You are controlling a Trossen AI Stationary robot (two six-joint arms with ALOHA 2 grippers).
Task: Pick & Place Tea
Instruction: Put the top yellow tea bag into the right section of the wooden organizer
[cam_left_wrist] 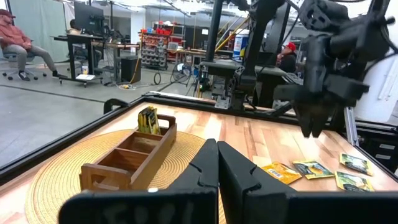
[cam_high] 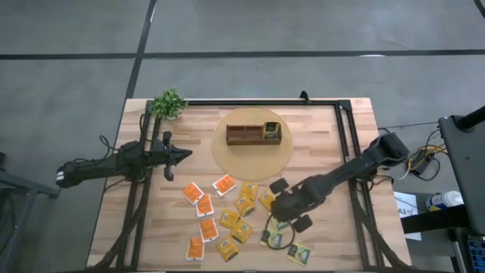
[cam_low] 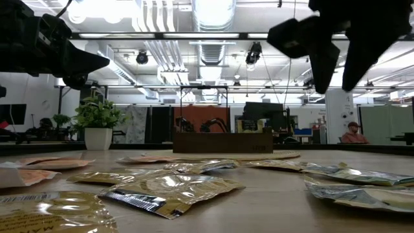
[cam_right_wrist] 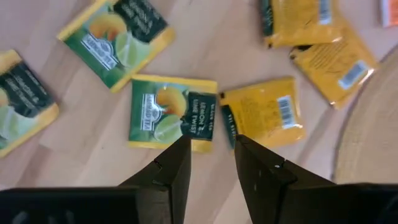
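Foil-paper sachets [cam_high: 227, 220] lay scattered flat on table [cam_high: 326, 129], few already in box [cam_high: 253, 134]. Likely light, thin, slippery; pinch by raised edge. Right gripper [cam_right_wrist: 211, 152] hovered above green sachet [cam_right_wrist: 171, 112], fingers apart, empty. Left gripper [cam_left_wrist: 217, 163] pressed together, idle near plant [cam_high: 168, 103].

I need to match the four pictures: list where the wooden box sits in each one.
High view: wooden box on the round mat, top centre.
Low view: box at centre, far across the table.
Left wrist view: box at lower left, on the mat.
Right wrist view: not in it.
Shared landmark: the potted plant, left of the box in the low view.
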